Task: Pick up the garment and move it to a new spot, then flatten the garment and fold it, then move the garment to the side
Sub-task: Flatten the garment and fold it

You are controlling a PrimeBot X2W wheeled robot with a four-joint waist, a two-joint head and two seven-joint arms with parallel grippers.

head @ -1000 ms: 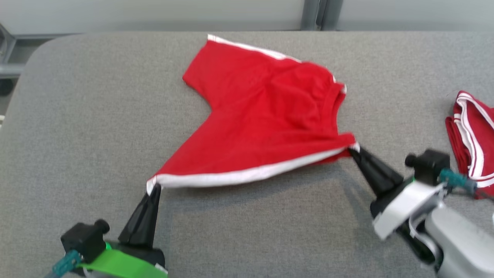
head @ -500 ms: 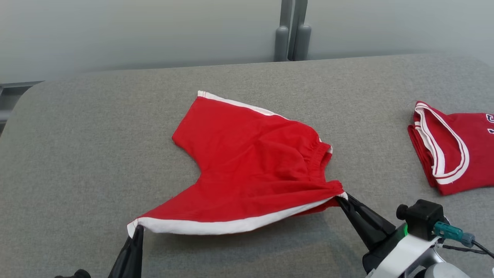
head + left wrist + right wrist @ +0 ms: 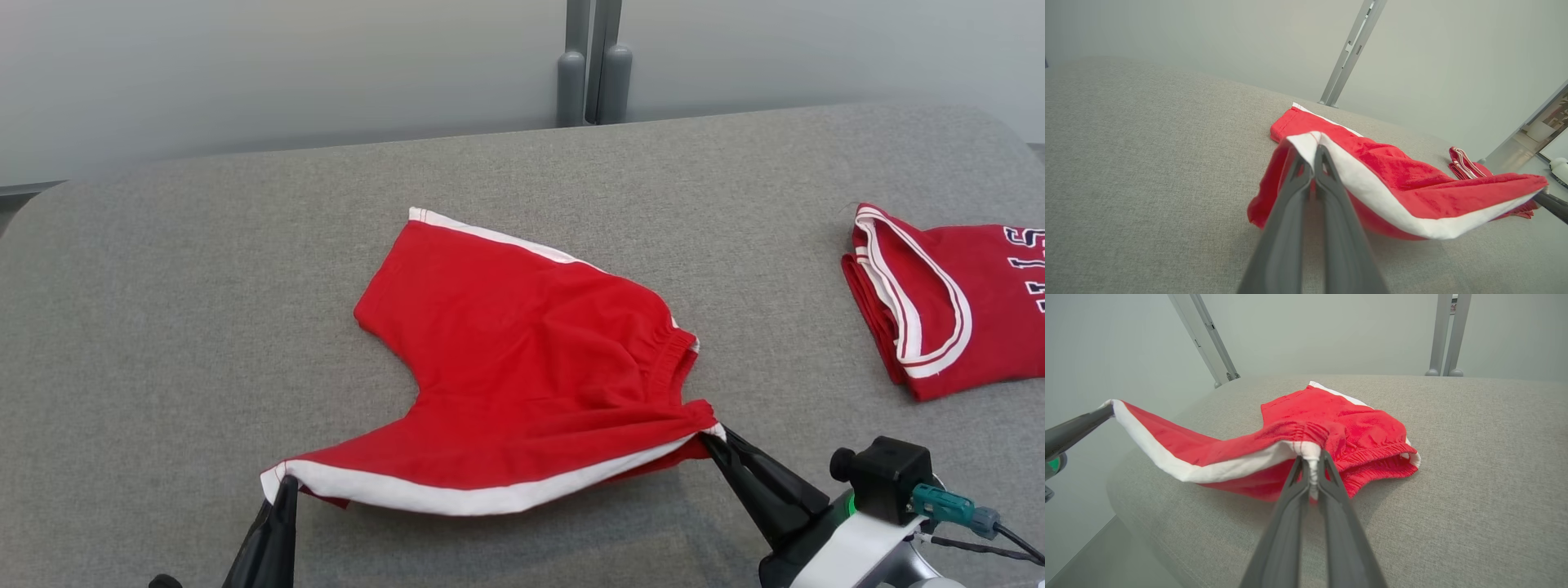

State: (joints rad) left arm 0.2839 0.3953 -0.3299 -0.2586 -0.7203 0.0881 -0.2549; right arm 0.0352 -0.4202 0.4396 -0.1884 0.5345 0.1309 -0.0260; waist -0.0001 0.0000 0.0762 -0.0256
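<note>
Over the last second the head camera has tipped up, but the hold is unchanged. The left gripper (image 3: pixel 286 483), jaws pressed together on the white-trimmed hem corner of the red shorts (image 3: pixel 531 367), and the right gripper (image 3: pixel 710 441), jaws pinching the waistband corner, keep that side raised but sagging near the table's (image 3: pixel 163 286) front edge. The rest lies mid-table, so flattening looks under way. The wrist views show each pinch close up. The head view gives the layout, with a folded jersey (image 3: pixel 939 302) at the right edge.

I count two red garments on my one bench (image 3: pixel 163 286): one pair of shorts (image 3: pixel 522 367), one folded jersey (image 3: pixel 939 302). Two sets of jaws too (left jaws, right jaws).
</note>
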